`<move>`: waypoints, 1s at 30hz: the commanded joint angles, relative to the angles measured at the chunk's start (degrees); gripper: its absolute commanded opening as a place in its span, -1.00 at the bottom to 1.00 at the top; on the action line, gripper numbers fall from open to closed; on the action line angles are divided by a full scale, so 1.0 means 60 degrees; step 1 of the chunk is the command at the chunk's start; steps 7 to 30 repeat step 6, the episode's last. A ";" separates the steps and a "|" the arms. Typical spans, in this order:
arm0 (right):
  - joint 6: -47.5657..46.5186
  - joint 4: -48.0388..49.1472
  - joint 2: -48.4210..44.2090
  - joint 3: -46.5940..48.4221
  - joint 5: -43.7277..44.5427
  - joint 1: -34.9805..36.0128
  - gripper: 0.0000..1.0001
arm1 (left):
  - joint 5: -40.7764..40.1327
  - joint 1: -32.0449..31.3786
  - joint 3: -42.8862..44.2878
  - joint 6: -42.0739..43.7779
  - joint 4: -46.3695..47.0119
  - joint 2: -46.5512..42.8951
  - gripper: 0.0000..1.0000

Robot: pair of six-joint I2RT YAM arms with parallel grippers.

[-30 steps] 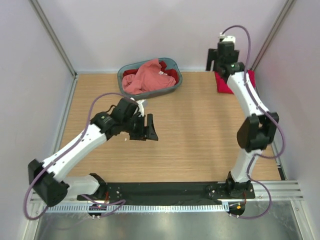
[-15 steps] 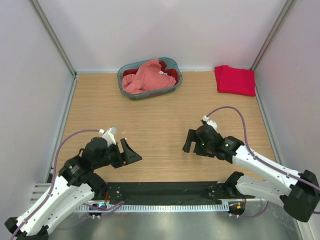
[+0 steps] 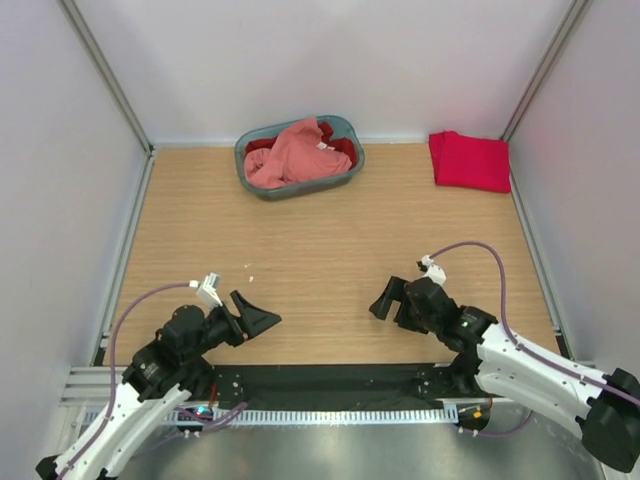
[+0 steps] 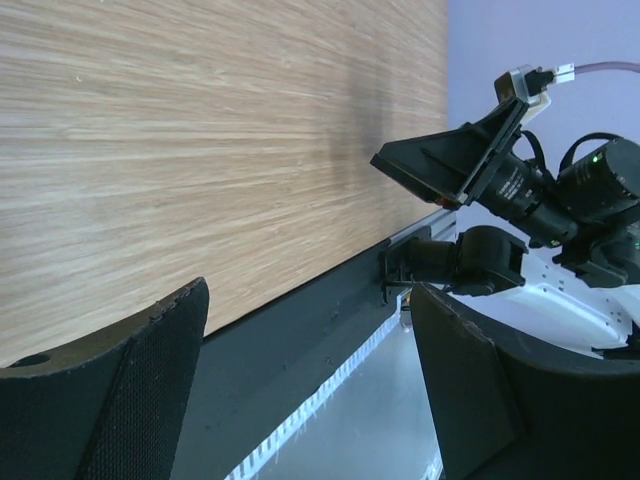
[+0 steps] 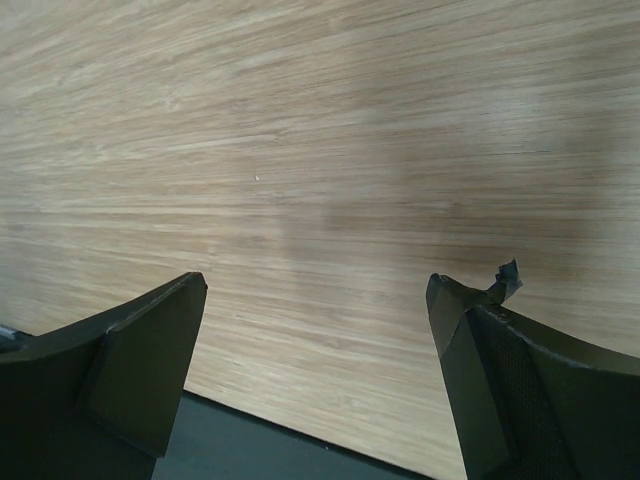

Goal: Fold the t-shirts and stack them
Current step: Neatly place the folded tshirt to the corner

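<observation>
Left pincer [image 3: 258, 318] spread wide | right pincer [image 3: 384, 299] spread wide | wood-grain table [image 3: 330, 230] — pale lilac walls [image 3: 330, 60]

The table [image 3: 330, 250] I work on is pale wood with a fine straight grain, filling the middle of the overhead view; plain walls close it in on three sides: the back wall [image 3: 330, 60] across the top of the frame, the left wall [image 3: 50, 200] and the right wall [image 3: 600, 180], all a flat pale lilac-grey; one slanted metal post [image 3: 107, 75] stands upper left, another post [image 3: 544, 65] upper right; low in the frame the table's near edge carries a black strip [image 3: 330, 380], then a white toothed rail [image 3: 330, 415], then a dull steel sheet [image 3: 330, 455]; the light is soft and even, leaving faint grey shadows on the wood in my close views.
</observation>
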 commanded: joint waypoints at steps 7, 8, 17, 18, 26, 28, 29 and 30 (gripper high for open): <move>0.1268 0.3683 -0.1541 -0.2569 -0.0366 0.0026 0.99 | 0.0728 -0.0040 -0.0982 -0.0011 0.1937 -0.0490 0.73; 0.1268 0.3683 -0.1541 -0.2569 -0.0366 0.0026 0.99 | 0.0728 -0.0040 -0.0982 -0.0011 0.1937 -0.0490 0.73; 0.1268 0.3683 -0.1541 -0.2569 -0.0366 0.0026 0.99 | 0.0728 -0.0040 -0.0982 -0.0011 0.1937 -0.0490 0.73; 0.1268 0.3683 -0.1541 -0.2569 -0.0366 0.0026 0.99 | 0.0728 -0.0040 -0.0982 -0.0011 0.1937 -0.0490 0.73; 0.1268 0.3683 -0.1541 -0.2569 -0.0366 0.0026 0.99 | 0.0728 -0.0040 -0.0982 -0.0011 0.1937 -0.0490 0.73; 0.1268 0.3683 -0.1541 -0.2569 -0.0366 0.0026 0.99 | 0.0728 -0.0040 -0.0982 -0.0011 0.1937 -0.0490 0.73; 0.1268 0.3683 -0.1541 -0.2569 -0.0366 0.0026 0.99 | 0.0728 -0.0040 -0.0982 -0.0011 0.1937 -0.0490 0.73; 0.1268 0.3683 -0.1541 -0.2569 -0.0366 0.0026 0.99 | 0.0728 -0.0040 -0.0982 -0.0011 0.1937 -0.0490 0.73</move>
